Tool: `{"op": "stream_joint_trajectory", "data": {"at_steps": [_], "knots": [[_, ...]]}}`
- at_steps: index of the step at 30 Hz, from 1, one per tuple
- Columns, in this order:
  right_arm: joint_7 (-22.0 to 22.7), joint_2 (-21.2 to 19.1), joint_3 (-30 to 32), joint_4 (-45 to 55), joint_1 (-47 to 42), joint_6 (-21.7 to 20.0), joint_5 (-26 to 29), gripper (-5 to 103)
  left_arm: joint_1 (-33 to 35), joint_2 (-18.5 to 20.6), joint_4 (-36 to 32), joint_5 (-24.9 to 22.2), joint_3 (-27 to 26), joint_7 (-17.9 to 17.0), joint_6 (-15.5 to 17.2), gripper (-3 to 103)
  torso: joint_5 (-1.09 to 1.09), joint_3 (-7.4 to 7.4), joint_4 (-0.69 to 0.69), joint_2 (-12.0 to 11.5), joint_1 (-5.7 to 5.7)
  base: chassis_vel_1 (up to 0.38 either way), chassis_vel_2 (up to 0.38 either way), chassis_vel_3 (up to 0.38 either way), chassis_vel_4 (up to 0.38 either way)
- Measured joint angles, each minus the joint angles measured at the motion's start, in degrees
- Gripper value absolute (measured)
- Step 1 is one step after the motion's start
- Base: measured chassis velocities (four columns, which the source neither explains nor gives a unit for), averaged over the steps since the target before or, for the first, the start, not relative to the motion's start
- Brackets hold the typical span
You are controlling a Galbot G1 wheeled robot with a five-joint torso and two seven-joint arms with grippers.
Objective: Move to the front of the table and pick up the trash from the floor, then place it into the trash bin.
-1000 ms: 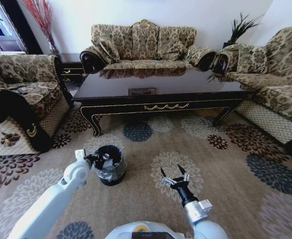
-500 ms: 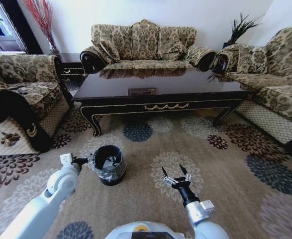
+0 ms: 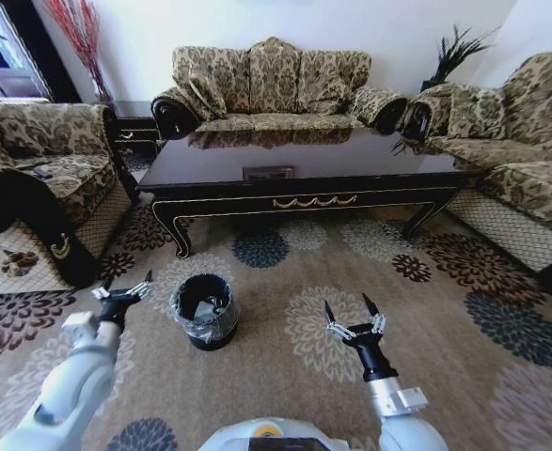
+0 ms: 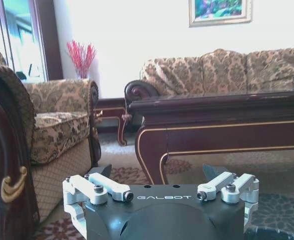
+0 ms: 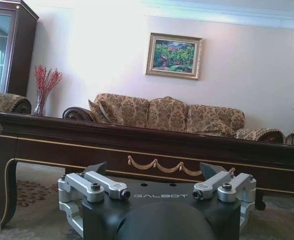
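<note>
Patterned floral carpet [image 3: 285, 282] covers the floor between three upholstered sofas, with the table [image 3: 294, 183] standing across the far side of the open area. The trash bin [image 3: 204, 310] is seen on the carpet in front of the table's near-left leg, lined with a clear bag, and pale crumpled trash [image 3: 210, 303] is visible inside it.

The left gripper [image 3: 123, 293] is now found just beside the bin, on its left and clear of the rim, with its fingers spread and nothing held between them. One second ago it was positioned directly over the bin's mouth; half a second ago it was already at the rim's outer edge. A withdrawal from the bin is therefore recorded. In the left wrist view the left gripper is seen facing the table's corner leg, the fingers parted.

The right gripper [image 3: 353, 318] is held well above the carpet to the right of the bin, well apart from it, fingers splayed and empty. It has shifted slightly to the right over the same interval.

No loose trash is noted on the visible carpet. It is judged that a deposit has been completed and the arm is being retracted; the task appears at or near its end.
</note>
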Motion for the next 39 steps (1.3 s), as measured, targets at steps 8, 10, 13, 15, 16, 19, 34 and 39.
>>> {"op": "stream_joint_trajectory", "data": {"at_steps": [8, 10, 13, 15, 16, 19, 34, 39], "knots": [[0.0, 1.5, 1.8, -1.0, -0.7, 3.0, -1.0, 100, 13.4, -3.9, -2.3, 2.7, -7.1, 5.6, -12.1, 100, 0.02, 0.00, 0.00, 0.0, 0.00, 0.000, 0.000, 0.000, 0.000], [0.0, 1.7, 2.4, -0.9, -1.0, 3.4, -1.0, 100, 14.7, -4.3, -2.3, 2.6, -7.7, 5.9, -12.9, 100, 0.02, 0.00, 0.02, 0.0, 0.00, 0.000, 0.000, 0.000, 0.000], [0.0, 3.2, 4.6, -0.3, -2.7, 5.1, -1.1, 100, 16.6, -4.8, -1.2, 1.9, -7.9, 6.7, -15.1, 100, 0.00, 0.00, -0.01, 0.0, 0.00, 0.000, 0.000, 0.000, 0.000], [-0.1, 3.5, 5.0, -0.3, -3.0, 5.4, -1.1, 100, 16.7, -4.9, -0.6, 1.9, -7.7, 6.8, -15.7, 100, -0.01, 0.00, -0.04, 0.0, 0.00, 0.000, 0.000, 0.000, 0.000], [-0.5, 3.5, 5.2, -0.6, -2.9, 5.7, -0.9, 100, 16.7, -5.1, 0.1, 1.7, -7.6, 6.8, -16.1, 100, -0.01, 0.00, -0.02, 0.0, 0.00, 0.000, 0.000, 0.000, 0.000], [-1.0, 3.5, 5.2, -1.4, -2.4, 5.8, -0.6, 100, 16.7, -5.4, 1.0, 1.5, -7.3, 6.9, -16.7, 100, 0.00, 0.00, 0.01, 0.0, 0.00, 0.000, 0.000, 0.000, 0.000], [-1.7, 3.5, 4.8, -2.2, -1.7, 4.9, 0.1, 100, 17.1, -5.3, 1.7, 1.9, -6.7, 7.0, -16.8, 100, 0.00, 0.01, 0.00, 0.0, 0.01, 0.000, 0.000, 0.000, 0.000], [-1.7, 3.5, 4.8, -2.2, -1.7, 4.9, 0.1, 100, 17.1, -5.2, 1.7, 1.9, -6.7, 6.9, -16.7, 100, 0.00, 0.00, 0.00, 0.0, 0.01, 0.000, 0.000, 0.000, 0.000]]}}
